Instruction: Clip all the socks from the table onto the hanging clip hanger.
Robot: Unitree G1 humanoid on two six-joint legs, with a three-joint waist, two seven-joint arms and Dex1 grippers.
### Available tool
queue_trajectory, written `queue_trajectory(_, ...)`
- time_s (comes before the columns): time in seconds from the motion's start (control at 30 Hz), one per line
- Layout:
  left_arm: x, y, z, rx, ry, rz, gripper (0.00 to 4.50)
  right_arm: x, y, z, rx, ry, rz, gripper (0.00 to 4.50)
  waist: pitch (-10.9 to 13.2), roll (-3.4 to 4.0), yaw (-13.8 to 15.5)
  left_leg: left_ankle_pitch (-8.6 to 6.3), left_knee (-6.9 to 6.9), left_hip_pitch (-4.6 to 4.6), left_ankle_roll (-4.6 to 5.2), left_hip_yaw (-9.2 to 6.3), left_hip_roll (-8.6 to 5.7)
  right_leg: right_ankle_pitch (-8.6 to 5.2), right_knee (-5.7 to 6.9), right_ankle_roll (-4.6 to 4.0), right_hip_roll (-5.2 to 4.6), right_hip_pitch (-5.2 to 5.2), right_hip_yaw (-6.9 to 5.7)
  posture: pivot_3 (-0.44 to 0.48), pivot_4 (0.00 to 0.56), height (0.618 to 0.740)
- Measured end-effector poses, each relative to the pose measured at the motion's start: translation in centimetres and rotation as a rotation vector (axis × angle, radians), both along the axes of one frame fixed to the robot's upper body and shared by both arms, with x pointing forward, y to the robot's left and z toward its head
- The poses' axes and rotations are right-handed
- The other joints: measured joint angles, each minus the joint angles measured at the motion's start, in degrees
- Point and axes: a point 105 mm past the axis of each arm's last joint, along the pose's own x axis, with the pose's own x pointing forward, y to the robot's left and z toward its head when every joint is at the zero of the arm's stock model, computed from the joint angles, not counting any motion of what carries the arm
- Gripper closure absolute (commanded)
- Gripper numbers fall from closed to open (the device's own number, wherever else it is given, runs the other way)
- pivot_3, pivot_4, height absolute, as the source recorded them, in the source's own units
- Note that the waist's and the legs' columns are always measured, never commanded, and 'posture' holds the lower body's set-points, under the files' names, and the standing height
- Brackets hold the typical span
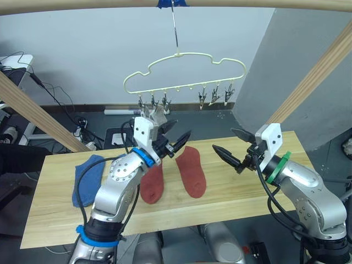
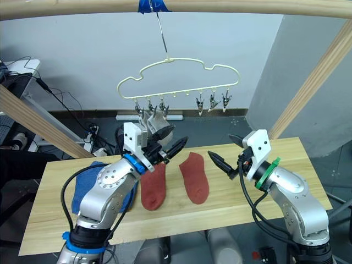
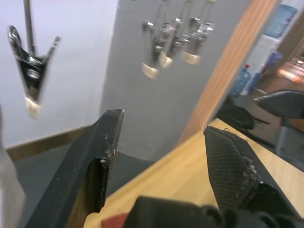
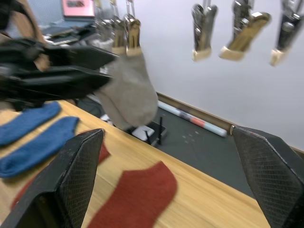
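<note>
Two red socks: both lie flat on the table (image 2: 264, 203), side by side between the two arms, the left red sock (image 2: 153, 187) partly under the left forearm and the right red sock (image 2: 195, 177) in the open, likely the next to be lifted.
Blue socks: the blue pair (image 1: 88, 179) lies near the table's left end, side by side and apart; the two are hard to make out from the head behind the left arm.
Grey socks: grey fabric (image 4: 130, 92) hangs from the leftmost clips of the clip hanger (image 2: 176, 77); I cannot tell whether it is one sock or two (the left gripper covers part of it from the head).
Free clips: three clips (image 1: 215, 94) at the right end of the bar hang empty, ready for the coming socks.
Left gripper (image 1: 171, 139): raised just below the grey fabric, fingers partly open and holding nothing, as if done with clipping there.
Right gripper (image 2: 228, 153): hovers above the table to the right of the red socks, fingers wide apart and empty, seemingly poised to assist.
Progress: four socks lie unclipped on the table, I judge.
</note>
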Motion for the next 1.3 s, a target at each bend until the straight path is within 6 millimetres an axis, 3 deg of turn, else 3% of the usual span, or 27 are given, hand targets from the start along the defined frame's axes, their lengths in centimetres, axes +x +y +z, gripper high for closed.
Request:
queue_trajectory(0.3,1.4,0.4,0.0,-0.010,-0.047,0.100,1.49,0.2,0.7,1.4,0.026,-0.038,0.027,0.00,0.0,0.00,0.2,0.01,0.02,0.03,0.01,-0.02,-0.01,0.01,0.02,0.01,0.00,0.05,-0.01,-0.204,0.244,0.740)
queue_trajectory(0.57,2.5,2.3,0.8,-0.021,-0.088,0.209,1.49,-0.4,1.7,2.1,0.031,-0.046,0.085,0.00,0.0,0.00,0.2,0.02,0.03,0.03,0.02,-0.03,-0.01,0.01,0.04,0.01,0.00,0.06,-0.02,-0.205,0.240,0.740)
queue_trajectory(1.3,4.4,1.7,1.7,-0.058,-0.124,0.236,1.49,-0.5,2.1,3.0,0.045,-0.065,0.095,0.00,0.0,0.00,0.4,0.02,0.24,0.01,0.03,-0.05,-0.02,0.07,0.10,0.09,0.00,0.13,-0.04,-0.232,0.220,0.740)
